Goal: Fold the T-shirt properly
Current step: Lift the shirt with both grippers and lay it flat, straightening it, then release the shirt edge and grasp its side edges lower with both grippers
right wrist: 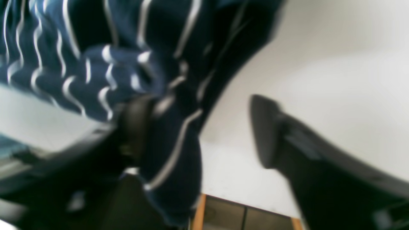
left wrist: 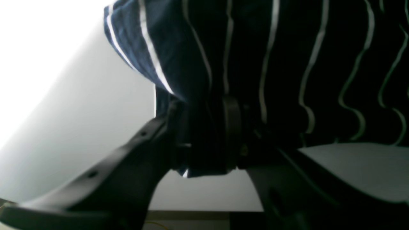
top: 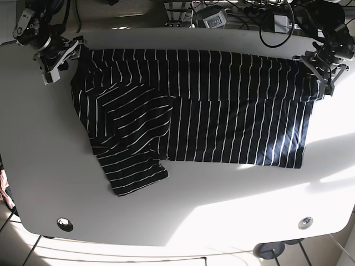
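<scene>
A navy T-shirt (top: pixel 222 105) with thin white stripes lay spread across the white surface (top: pixel 183 205), partly folded, its upper edge doubled over in a long band running between the two pincers. The left pincer (top: pixel 320 69) gripped one end of that band, a bunch of dark cloth pinched between its jaws in the left wrist view. At the opposite end, beside the right pincer (top: pixel 58 61), the cloth draped over one finger (right wrist: pixel 137 127) while the other finger stood apart from it. Below the right pincer, a sleeve (top: pixel 130 166) lay folded inward, its stripes slanting across the body's upright ones. The hem edge ran down from the left pincer.
</scene>
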Action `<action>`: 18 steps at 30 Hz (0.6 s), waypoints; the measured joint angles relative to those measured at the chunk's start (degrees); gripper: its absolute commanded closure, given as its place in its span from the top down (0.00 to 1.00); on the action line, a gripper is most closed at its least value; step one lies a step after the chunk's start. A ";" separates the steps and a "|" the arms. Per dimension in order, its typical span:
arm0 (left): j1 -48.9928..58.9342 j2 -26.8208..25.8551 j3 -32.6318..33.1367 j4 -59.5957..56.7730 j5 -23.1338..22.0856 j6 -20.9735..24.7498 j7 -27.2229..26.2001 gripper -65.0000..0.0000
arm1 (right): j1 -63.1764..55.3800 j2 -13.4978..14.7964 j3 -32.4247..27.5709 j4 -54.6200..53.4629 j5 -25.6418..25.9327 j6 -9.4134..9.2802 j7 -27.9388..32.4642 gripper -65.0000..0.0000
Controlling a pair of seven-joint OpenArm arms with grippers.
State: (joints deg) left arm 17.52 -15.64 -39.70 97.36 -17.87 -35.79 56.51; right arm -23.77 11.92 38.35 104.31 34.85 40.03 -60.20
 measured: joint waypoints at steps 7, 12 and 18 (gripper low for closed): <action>-2.80 -0.31 0.09 5.25 0.11 0.00 0.20 0.60 | 2.78 0.79 0.72 2.86 4.96 -0.11 -0.07 1.00; -8.46 -0.52 5.09 8.50 -0.09 0.17 0.15 0.60 | 11.37 1.27 -0.39 -0.09 4.11 -0.13 -0.20 1.00; -11.41 -0.42 8.28 8.55 0.24 0.44 0.42 0.60 | 27.71 1.14 -4.52 -14.56 -7.23 -0.11 0.20 1.00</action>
State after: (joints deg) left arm 6.11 -16.05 -31.42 105.91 -17.63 -35.35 56.93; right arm 3.95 13.06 33.82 89.76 27.62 39.92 -60.01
